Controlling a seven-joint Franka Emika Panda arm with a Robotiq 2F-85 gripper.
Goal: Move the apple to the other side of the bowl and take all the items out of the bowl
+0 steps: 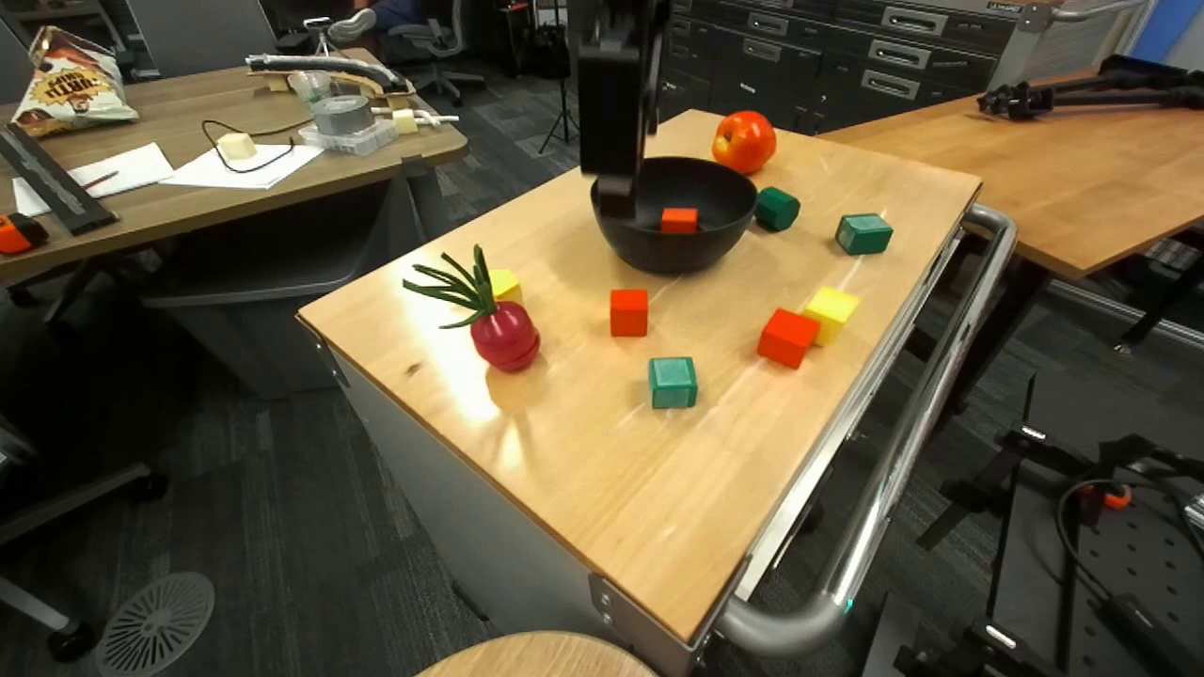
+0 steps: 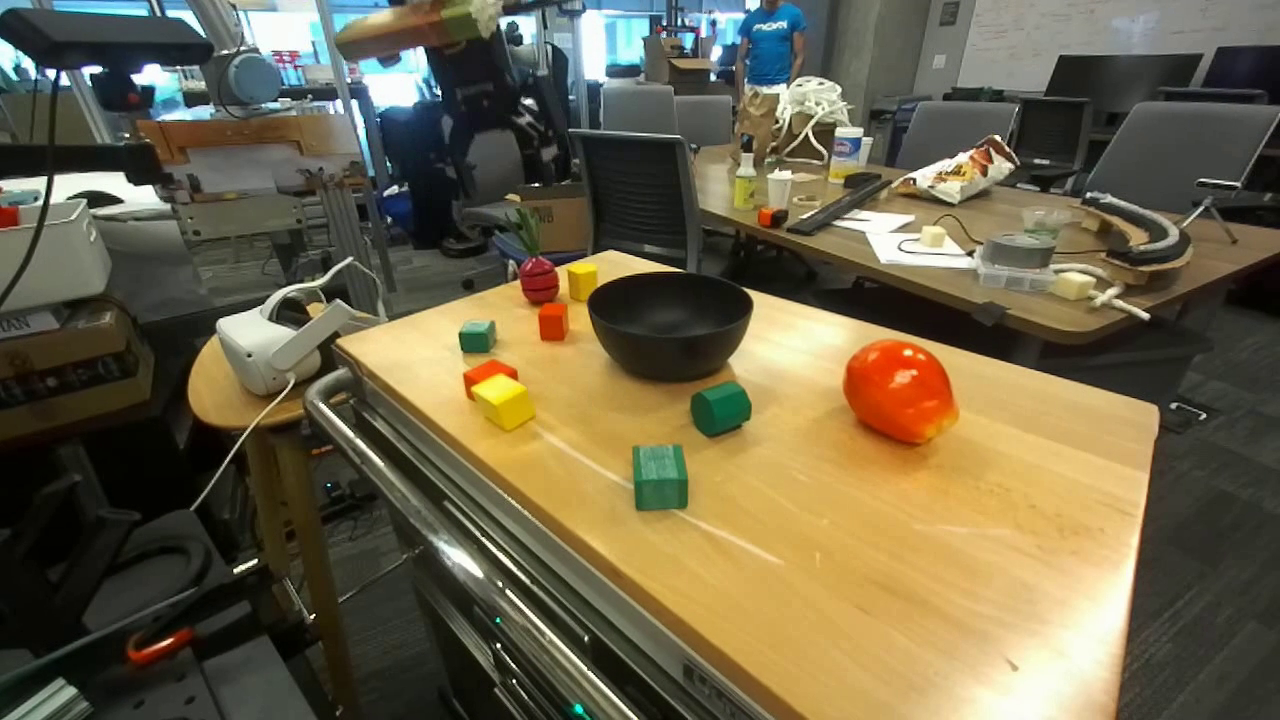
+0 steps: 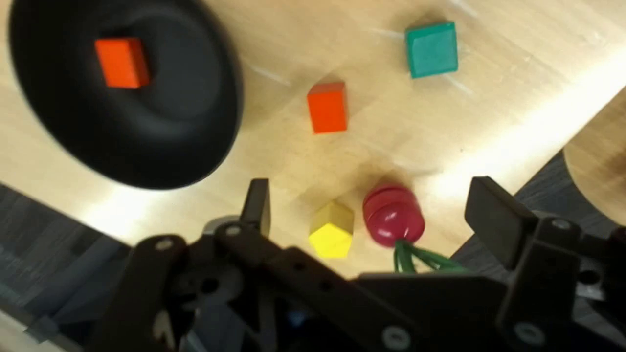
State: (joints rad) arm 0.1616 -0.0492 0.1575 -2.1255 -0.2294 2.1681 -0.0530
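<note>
The red-orange apple rests on the wooden table, apart from the black bowl. Inside the bowl lies one red-orange cube, hidden by the wall in an exterior view. Out on the table are a dark-red fruit with green leaves, a yellow piece beside it, a red cube and a green cube. My gripper is open and holds nothing; the dark-red fruit and yellow piece appear below, between its fingers.
More pieces stand along the handle side: a red cube by a yellow piece, a green block, and a dark green one close to the bowl. A metal handle runs along that table edge.
</note>
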